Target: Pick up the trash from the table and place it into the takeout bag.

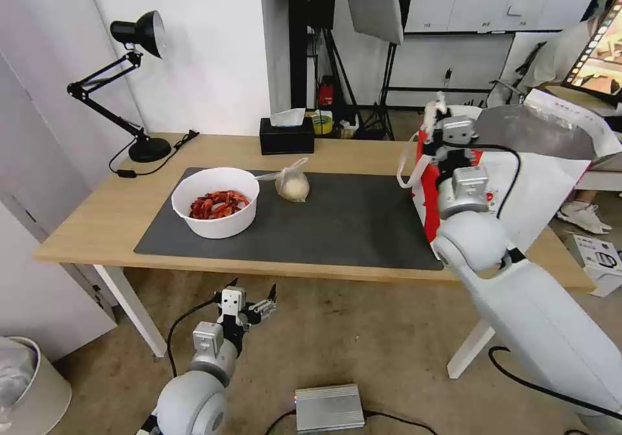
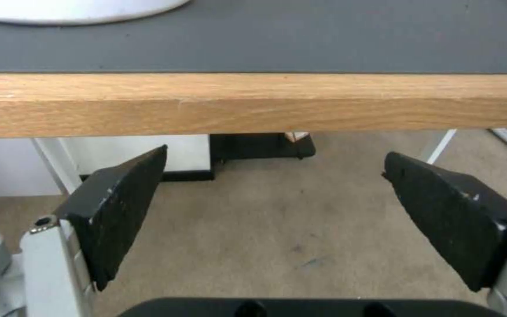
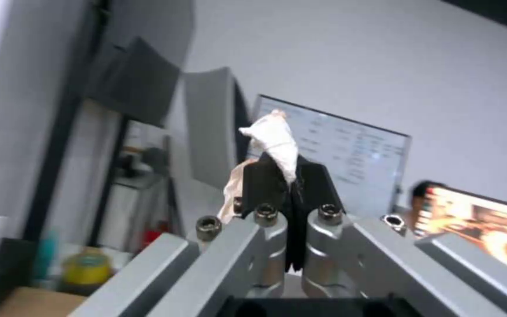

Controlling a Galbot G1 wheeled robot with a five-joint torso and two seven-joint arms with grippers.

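On the table (image 1: pixel 103 214), a white bowl of red shells (image 1: pixel 215 201) sits at the left of the dark mat (image 1: pixel 350 221), with a knotted clear bag (image 1: pixel 293 185) just behind it to the right. The takeout bag (image 1: pixel 538 188) stands open at the table's right end. My right gripper (image 1: pixel 441 112) is raised at the bag's left rim, shut on a crumpled white tissue (image 3: pixel 274 145). My left gripper (image 1: pixel 259 302) hangs open and empty below the table's front edge (image 2: pixel 253 103), its dark fingers (image 2: pixel 124 207) spread wide.
A black tissue box (image 1: pixel 287 137) and a black desk lamp (image 1: pixel 133 85) stand along the table's far side. On the floor are a silver box (image 1: pixel 328 408), a white bin (image 1: pixel 26 383) at the left and a carton (image 1: pixel 599 260) at the right.
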